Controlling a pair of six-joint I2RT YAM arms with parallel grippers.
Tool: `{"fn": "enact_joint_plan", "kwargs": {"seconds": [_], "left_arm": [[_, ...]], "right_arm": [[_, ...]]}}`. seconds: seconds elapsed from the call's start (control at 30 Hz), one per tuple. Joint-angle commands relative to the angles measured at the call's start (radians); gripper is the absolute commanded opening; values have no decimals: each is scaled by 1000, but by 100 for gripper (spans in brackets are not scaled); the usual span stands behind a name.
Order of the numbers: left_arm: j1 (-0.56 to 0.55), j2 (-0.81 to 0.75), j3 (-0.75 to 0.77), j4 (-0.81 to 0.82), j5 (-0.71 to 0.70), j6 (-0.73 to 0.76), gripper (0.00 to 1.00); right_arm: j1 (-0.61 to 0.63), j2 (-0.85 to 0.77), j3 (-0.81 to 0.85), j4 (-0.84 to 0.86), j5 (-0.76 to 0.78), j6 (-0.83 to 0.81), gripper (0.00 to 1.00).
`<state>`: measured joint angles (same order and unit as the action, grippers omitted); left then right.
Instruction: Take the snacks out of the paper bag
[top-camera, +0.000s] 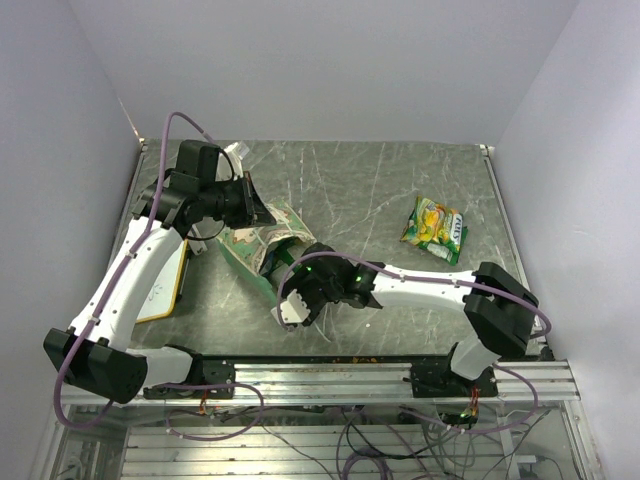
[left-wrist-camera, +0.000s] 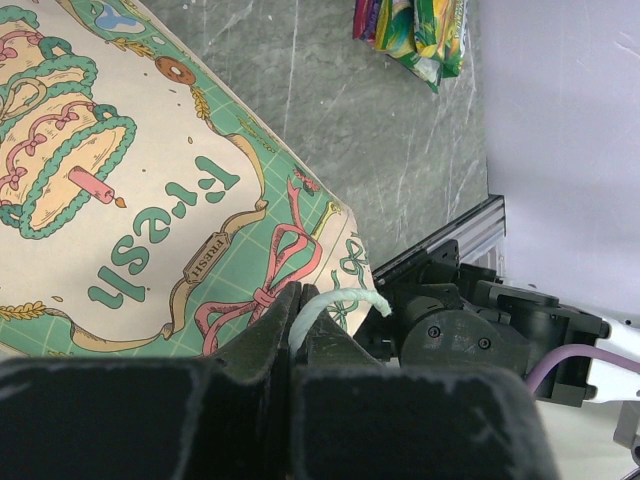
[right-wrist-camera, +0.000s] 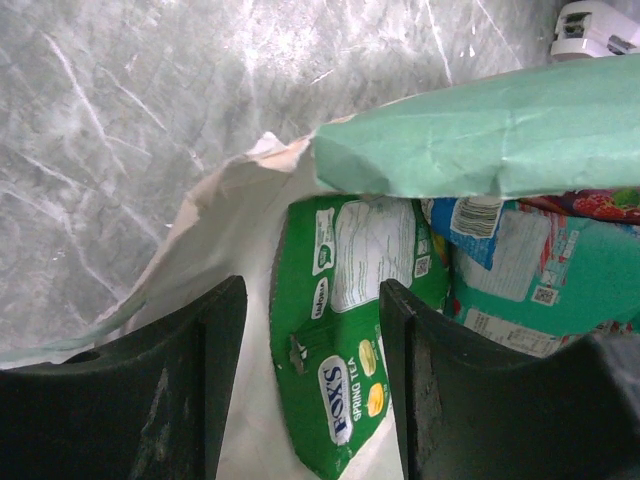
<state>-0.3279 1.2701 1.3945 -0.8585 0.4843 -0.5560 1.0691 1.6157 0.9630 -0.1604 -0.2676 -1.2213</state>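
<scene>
The green paper bag (top-camera: 262, 245) lies tipped on the table, and its printed side fills the left wrist view (left-wrist-camera: 150, 200). My left gripper (top-camera: 252, 205) is shut on the bag's white string handle (left-wrist-camera: 335, 300), which is pinched between its fingertips (left-wrist-camera: 297, 305). My right gripper (top-camera: 290, 292) is open at the bag's mouth (right-wrist-camera: 230, 230). Its jaws straddle a green-and-white snack packet (right-wrist-camera: 345, 330) lying inside, without closing on it. A teal and magenta packet (right-wrist-camera: 540, 270) lies beside it, under the bag's green flap (right-wrist-camera: 480, 140). Another green-and-yellow packet (top-camera: 435, 228) lies out on the table to the right, and shows in the left wrist view (left-wrist-camera: 415, 30).
A yellow-framed whiteboard (top-camera: 165, 285) lies at the table's left edge under the left arm. The grey marbled tabletop (top-camera: 360, 190) is walled on three sides. The right arm (left-wrist-camera: 480, 330) sits just past the bag's lower corner.
</scene>
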Motion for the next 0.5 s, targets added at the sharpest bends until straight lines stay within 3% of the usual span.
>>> {"fn": "enact_joint_plan", "kwargs": {"seconds": [0.0, 0.47], "left_arm": [[6, -18, 23, 3, 23, 3, 7], [6, -5, 56, -91, 57, 34, 7]], "right_arm": [[1, 20, -9, 76, -4, -4, 56], [-69, 95, -37, 272, -2, -46, 55]]}}
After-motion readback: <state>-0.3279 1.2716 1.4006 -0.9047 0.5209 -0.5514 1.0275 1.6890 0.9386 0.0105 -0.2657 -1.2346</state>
